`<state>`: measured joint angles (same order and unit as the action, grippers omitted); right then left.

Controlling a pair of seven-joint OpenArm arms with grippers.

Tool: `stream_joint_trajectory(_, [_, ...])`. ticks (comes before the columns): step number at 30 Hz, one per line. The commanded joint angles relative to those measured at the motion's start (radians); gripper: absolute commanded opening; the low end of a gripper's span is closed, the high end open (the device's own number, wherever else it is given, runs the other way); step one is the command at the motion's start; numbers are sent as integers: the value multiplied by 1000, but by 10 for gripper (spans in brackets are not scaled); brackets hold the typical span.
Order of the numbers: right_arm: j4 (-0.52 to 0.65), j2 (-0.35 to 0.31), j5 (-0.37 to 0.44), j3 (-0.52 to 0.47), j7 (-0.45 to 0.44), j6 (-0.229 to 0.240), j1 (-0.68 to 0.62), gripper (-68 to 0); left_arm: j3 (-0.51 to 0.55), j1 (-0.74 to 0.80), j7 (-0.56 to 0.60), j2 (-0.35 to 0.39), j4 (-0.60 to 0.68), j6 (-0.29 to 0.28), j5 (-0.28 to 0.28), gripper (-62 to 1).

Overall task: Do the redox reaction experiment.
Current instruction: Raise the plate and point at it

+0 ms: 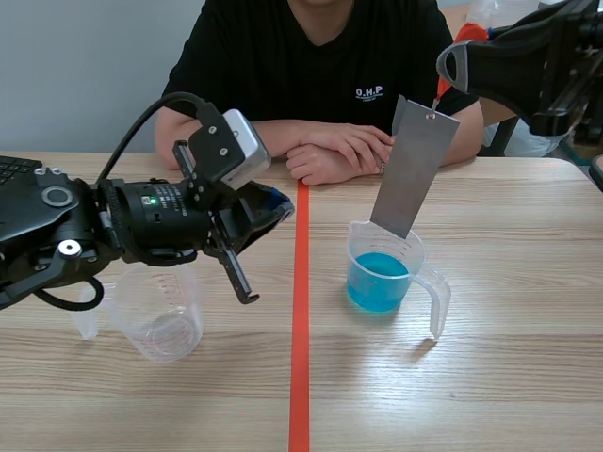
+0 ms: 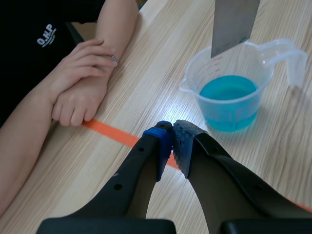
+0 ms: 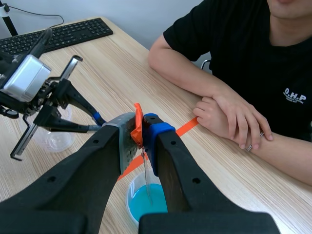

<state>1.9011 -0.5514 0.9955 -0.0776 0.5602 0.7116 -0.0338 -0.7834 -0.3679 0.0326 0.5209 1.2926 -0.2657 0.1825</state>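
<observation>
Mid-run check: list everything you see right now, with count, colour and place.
measuring cup with blue liquid: one, clear, right of the tape line.
metal strip: one, grey, hanging below the orange-red tab, lower end at that cup's rim, above the liquid.
orange-red tab: one, pinched in the right hand.
empty measuring cup: one, clear, under the left arm.
keyboard: one, black, at the left edge of the table.
tape line: one, orange-red, a mark down the middle.
person: one, black shirt, arms folded on the far side.
left hand: black, blue pads, shut on nothing, near the tape line.
right hand: black, raised, shut on the tab.
</observation>
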Motion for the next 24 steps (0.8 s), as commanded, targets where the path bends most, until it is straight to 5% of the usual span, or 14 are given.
stream_joint_trajectory(1, [11,-11,11,-9,-15,-3,11,-662,-11,-19,6,-24,8,-5,2,-560])
stream_joint_trajectory(14, [11,-11,11,-9,-15,-3,11,-662,-48,-87,24,-177,-141,-10,-90,-560])
stream_joint_trajectory(24, [11,-11,11,-9,-15,-3,11,-662,-48,-111,36,-222,-207,-6,-98,-560])
